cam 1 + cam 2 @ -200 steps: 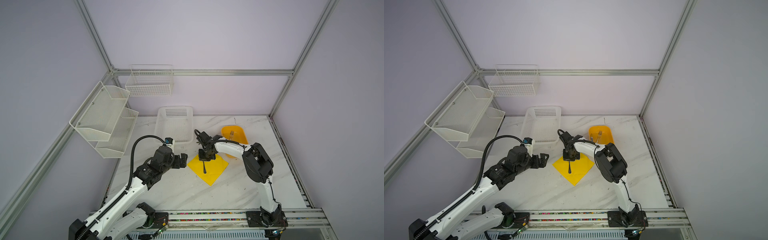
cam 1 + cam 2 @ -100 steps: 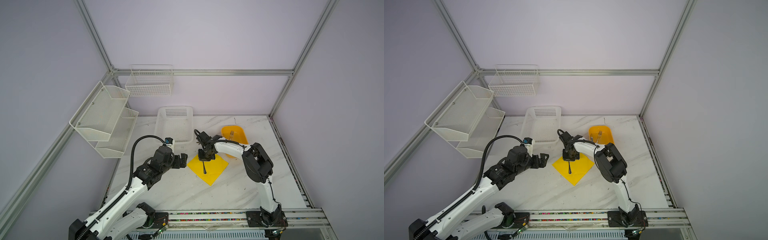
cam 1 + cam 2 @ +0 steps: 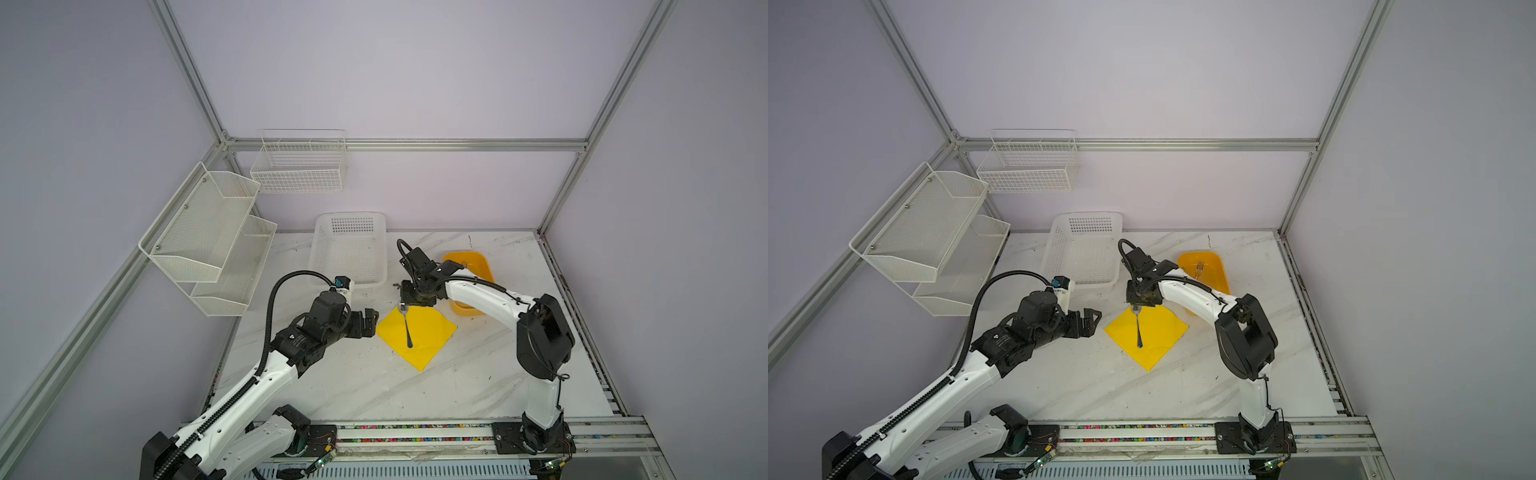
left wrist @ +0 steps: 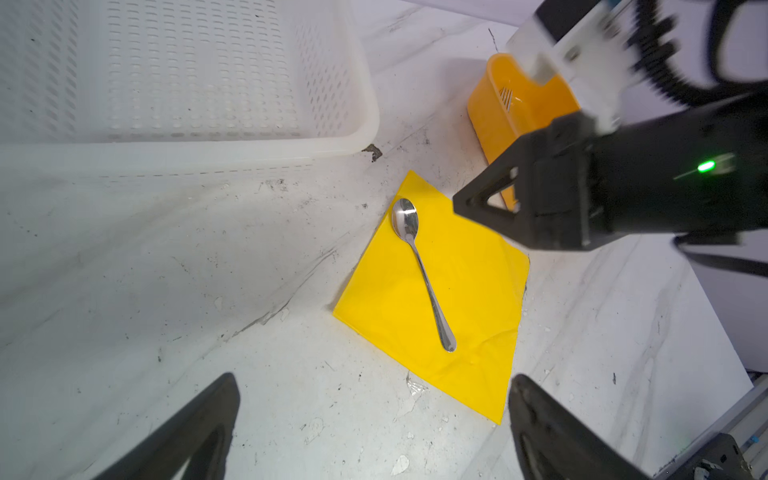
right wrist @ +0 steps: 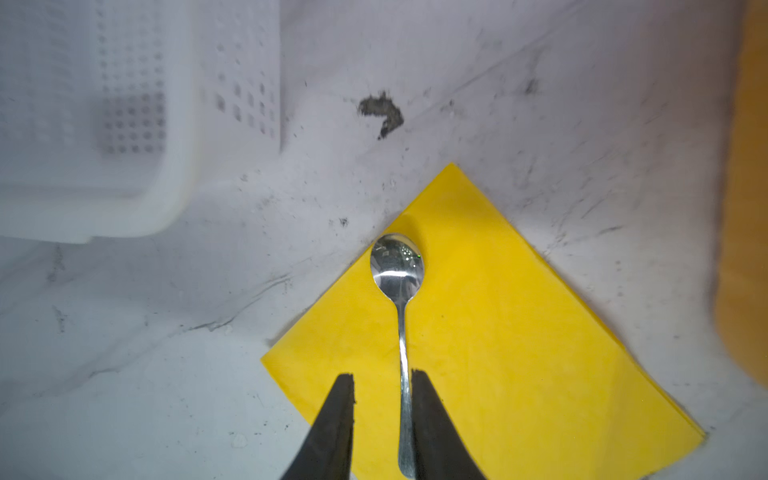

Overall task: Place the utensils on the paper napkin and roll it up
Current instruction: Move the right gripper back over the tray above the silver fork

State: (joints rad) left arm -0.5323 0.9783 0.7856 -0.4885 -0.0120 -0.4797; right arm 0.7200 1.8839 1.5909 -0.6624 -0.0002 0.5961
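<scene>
Your right gripper (image 3: 405,303) hangs, in both top views, over the far corner of the paper napkin (image 3: 430,332), pointing down at the bowl end of the spoon (image 3: 407,328). From up here you cannot tell how its jaws stand. The napkin lies spread as a diamond on the desk (image 3: 415,395) between your two arms. The spoon lies flat on it, bowl toward the back wall. Your left gripper (image 3: 371,322) sits just beside the napkin's left corner, jaws wide, holding nothing. The orange tub (image 3: 1214,276) stands behind the right arm, and in a top view a fork (image 3: 1200,268) shows inside it. The white basket (image 3: 349,249) stands at the back, left of the tub.

In the left wrist view, the left gripper's fingers (image 4: 216,415) stand far apart, with bare desk and a napkin corner between them. The spoon (image 4: 424,274) rests wholly on the napkin (image 4: 469,291). The right gripper (image 4: 461,203) is near the spoon's bowl but apart from it. Fork tines (image 4: 506,97) show in the tub (image 4: 490,124).

In the right wrist view, the right gripper's fingers (image 5: 340,415) are parted by a narrow gap. The spoon's handle (image 5: 402,353) shows through that gap, close against one finger and clear of the other. Nothing is clamped. The blurred basket (image 5: 124,187) and tub (image 5: 744,208) flank the napkin (image 5: 498,332).
</scene>
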